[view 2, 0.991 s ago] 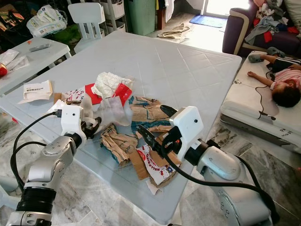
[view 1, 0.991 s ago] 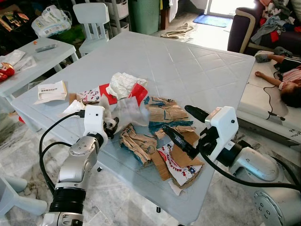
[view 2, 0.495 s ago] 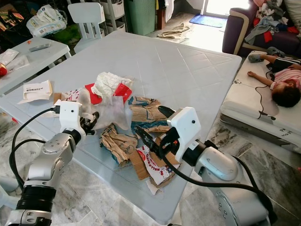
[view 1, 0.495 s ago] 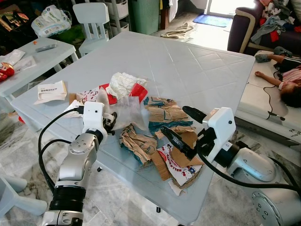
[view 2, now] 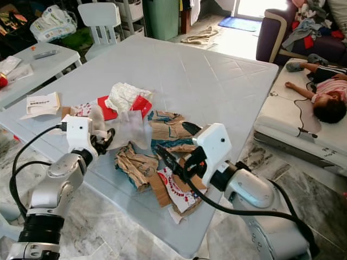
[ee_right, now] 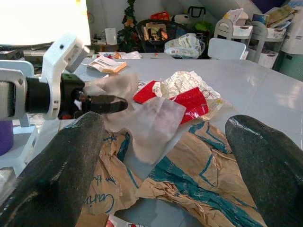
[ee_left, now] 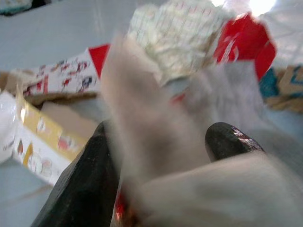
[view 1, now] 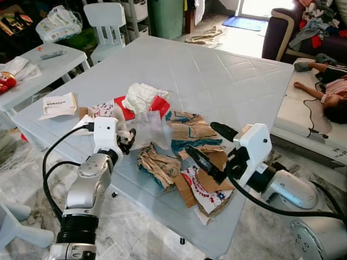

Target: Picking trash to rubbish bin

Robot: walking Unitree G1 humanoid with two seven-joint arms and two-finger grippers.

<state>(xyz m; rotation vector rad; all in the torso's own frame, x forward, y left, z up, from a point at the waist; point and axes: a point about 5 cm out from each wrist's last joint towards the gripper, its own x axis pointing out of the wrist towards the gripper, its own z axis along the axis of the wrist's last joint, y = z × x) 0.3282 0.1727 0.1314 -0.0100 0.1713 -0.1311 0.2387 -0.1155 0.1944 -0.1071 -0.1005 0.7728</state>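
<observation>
Left eye view, table: your pale blue table carries a heap of trash close to its near edge, towards the near left corner.
Left eye view, left gripper: your left gripper sits at the left side of the heap with its black fingers closed on a white translucent plastic bag, which lies draped across the heap.
Left eye view, right gripper: your right gripper hovers over the right side of the heap, fingers spread wide apart above torn brown cardboard.
Left eye view, other trash: a crumpled white wrapper rests on a red packet behind the bag; a printed carton scrap lies at the near edge.
Right eye view, surroundings: a white paper slip lies near the table's left edge; a person lies on a mattress to the right, well apart from the table.
Left wrist view, grip: you see both black fingertips with the blurred white bag pinched between them, and the red packet just beyond.
Right wrist view, spread: your two fingers stand wide apart, framing the cardboard, the bag and the left gripper clamped on it.
</observation>
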